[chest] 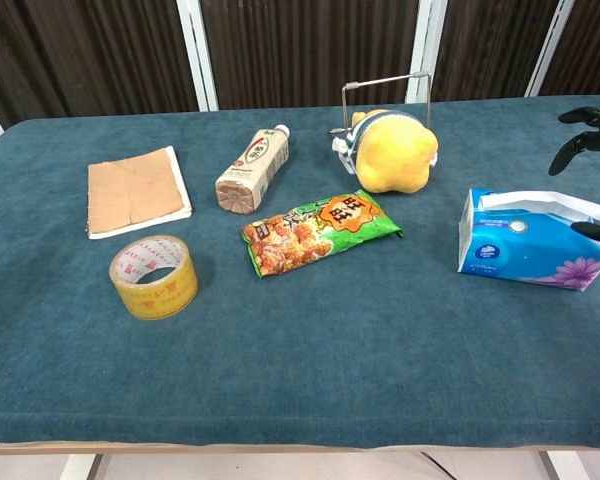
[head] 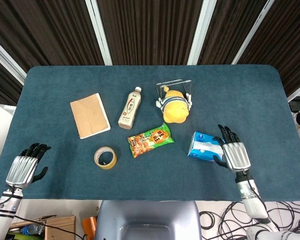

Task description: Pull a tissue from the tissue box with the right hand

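Observation:
The blue tissue box [head: 203, 145] [chest: 530, 246] lies on the right side of the table, a white tissue sticking out along its top. My right hand [head: 234, 154] hovers just right of the box, fingers spread and holding nothing. In the chest view only its dark fingertips [chest: 583, 128] show at the right edge, above and beside the box. My left hand [head: 24, 169] hovers over the table's front left corner, fingers apart and empty; the chest view does not show it.
A snack packet [head: 150, 140], a yellow plush with a wire frame [head: 175, 105], a bottle [head: 131, 108], a brown notebook [head: 89, 115] and a tape roll [head: 105, 157] lie across the blue table [head: 240, 90].

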Robot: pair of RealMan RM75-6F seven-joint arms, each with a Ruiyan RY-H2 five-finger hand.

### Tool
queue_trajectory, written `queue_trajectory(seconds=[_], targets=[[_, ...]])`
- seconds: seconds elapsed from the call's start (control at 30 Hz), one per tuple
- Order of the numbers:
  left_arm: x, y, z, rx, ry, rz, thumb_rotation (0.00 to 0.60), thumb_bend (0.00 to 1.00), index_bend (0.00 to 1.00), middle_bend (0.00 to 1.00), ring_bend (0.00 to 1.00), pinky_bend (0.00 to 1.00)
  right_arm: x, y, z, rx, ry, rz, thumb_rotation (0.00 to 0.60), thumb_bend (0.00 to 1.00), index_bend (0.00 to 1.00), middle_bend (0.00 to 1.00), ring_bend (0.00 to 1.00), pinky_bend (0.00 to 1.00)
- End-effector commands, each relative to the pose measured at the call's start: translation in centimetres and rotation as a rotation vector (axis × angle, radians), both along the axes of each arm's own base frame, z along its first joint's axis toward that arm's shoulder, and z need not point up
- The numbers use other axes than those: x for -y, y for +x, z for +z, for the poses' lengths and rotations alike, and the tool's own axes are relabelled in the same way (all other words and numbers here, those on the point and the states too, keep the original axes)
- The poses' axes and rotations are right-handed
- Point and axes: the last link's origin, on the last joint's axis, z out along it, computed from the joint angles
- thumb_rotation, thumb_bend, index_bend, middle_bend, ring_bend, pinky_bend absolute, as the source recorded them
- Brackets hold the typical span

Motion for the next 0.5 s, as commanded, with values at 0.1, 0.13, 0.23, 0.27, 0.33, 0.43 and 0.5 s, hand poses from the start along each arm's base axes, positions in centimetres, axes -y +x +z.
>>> queue_trajectory(seconds=[0.1, 0.13, 0.23, 0.27, 0.33, 0.43, 0.5], targets=[[0.1, 0.0, -0.1, 0.000, -0.003, -0.006, 0.600, 0.35, 0.25, 0.22, 0.15, 0.33, 0.2, -0.2, -0.4, 0.000, 0.005, -0.011, 0.600, 0.19, 0.37, 0.02, 0.03, 0.18], [0.0, 0.0, -0.1, 0.000, -0.004, -0.006, 0.600, 0.35, 0.25, 0.22, 0.15, 0.33, 0.3, -0.3, -0.6, -0.002, 0.008, -0.012, 0.600, 0.19, 0.37, 0.02, 0.03, 0.18], [0.0, 0.0, -0.1, 0.000, -0.007, -0.007, 0.600, 0.35, 0.25, 0.22, 0.15, 0.33, 0.3, -0.3, -0.8, -0.010, 0.013, -0.007, 0.600, 0.22, 0.37, 0.02, 0.03, 0.18], [0.0, 0.0, -0.1, 0.000, -0.007, -0.006, 0.600, 0.35, 0.25, 0.23, 0.15, 0.33, 0.4, -0.3, -0.9, -0.013, 0.012, -0.005, 0.600, 0.23, 0.37, 0.02, 0.03, 0.18], [-0.1, -0.1, -0.2, 0.000, -0.006, -0.001, 0.600, 0.35, 0.25, 0.23, 0.16, 0.33, 0.4, -0.3, -1.1, -0.022, 0.008, -0.001, 0.600, 0.26, 0.38, 0.02, 0.03, 0.18], [-0.1, -0.1, -0.2, 0.000, -0.006, 0.005, 0.600, 0.35, 0.25, 0.23, 0.16, 0.33, 0.5, -0.4, -1.3, -0.035, -0.001, 0.000, 0.600, 0.32, 0.40, 0.03, 0.03, 0.18], [-0.2, -0.2, -0.2, 0.000, -0.006, 0.007, 0.600, 0.35, 0.25, 0.23, 0.16, 0.33, 0.7, -0.5, -1.3, -0.043, -0.007, 0.000, 0.600, 0.36, 0.41, 0.03, 0.03, 0.18]])
